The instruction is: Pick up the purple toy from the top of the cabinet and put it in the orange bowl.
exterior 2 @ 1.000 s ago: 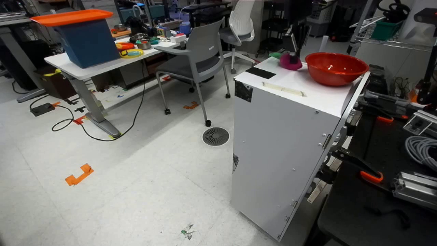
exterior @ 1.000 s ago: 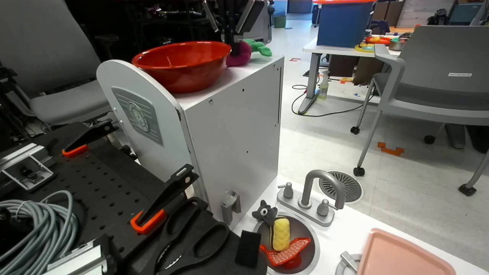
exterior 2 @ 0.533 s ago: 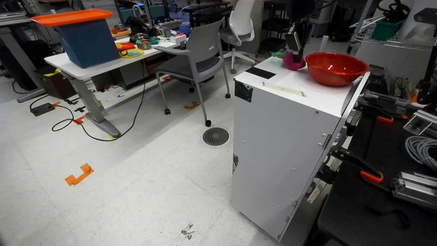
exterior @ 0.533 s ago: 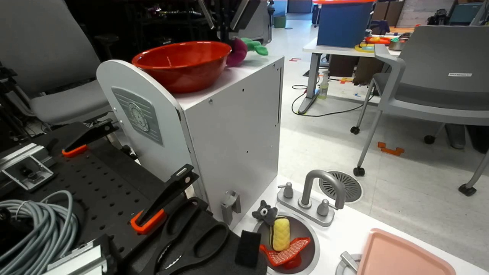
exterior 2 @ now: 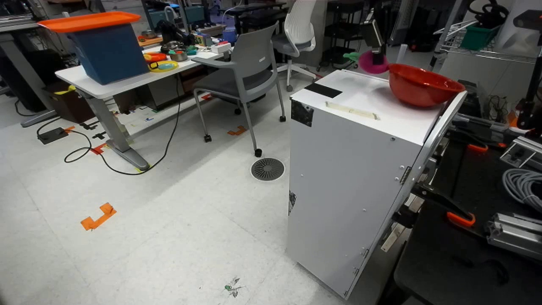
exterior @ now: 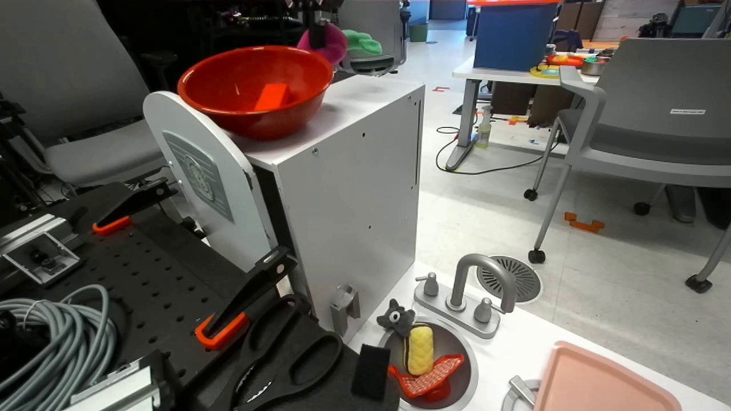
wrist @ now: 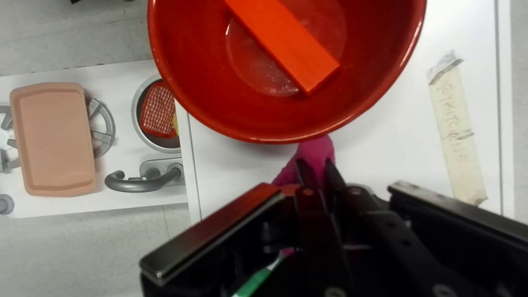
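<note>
The purple toy [exterior: 338, 47] with green leaves hangs above the white cabinet [exterior: 354, 188] in both exterior views [exterior 2: 366, 63]. My gripper [wrist: 317, 165] is shut on its purple body, one finger on each side; the toy's tip [wrist: 316, 145] shows past the fingertips in the wrist view. The orange-red bowl [exterior: 268, 124] stands on the cabinet top, tilted toward the cabinet's front panel [exterior: 200, 165]. The toy is outside the bowl, right at its rim [exterior 2: 423, 89]; the rim hides part of the toy in the wrist view, and they seem to touch.
An orange block [wrist: 288, 45] lies inside the bowl. The front panel stands slightly away from the cabinet, with a dark gap. Below are a toy sink [exterior: 471, 371] with several toys, a faucet [exterior: 462, 279] and a pink tray [exterior: 605, 382]. A black table [exterior: 143, 274] holds clamps.
My gripper has lifted the toy off the cabinet top and carried it toward the bowl. The bowl has shifted and tilted toward the front panel, which has swung outward a little.
</note>
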Controlling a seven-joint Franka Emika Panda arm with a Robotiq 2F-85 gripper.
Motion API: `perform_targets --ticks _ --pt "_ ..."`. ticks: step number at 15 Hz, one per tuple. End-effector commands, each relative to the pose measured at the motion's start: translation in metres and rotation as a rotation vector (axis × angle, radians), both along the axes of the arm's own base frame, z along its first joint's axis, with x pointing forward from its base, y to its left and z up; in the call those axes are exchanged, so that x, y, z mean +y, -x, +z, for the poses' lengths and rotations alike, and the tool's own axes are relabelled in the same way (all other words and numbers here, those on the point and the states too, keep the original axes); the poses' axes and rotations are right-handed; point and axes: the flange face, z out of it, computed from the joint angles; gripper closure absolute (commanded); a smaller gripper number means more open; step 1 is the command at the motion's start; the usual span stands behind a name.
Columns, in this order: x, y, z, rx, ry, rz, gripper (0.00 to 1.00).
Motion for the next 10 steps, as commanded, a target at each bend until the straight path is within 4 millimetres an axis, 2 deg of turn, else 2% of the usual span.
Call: perform_targets --ticks 1,10 --pt "0.0069 0.0151 0.0196 0.001 0.005 -0.042 0.98" --pt "0.0041 0.0218 0.0177 0.014 -0.013 -0.055 0.98"
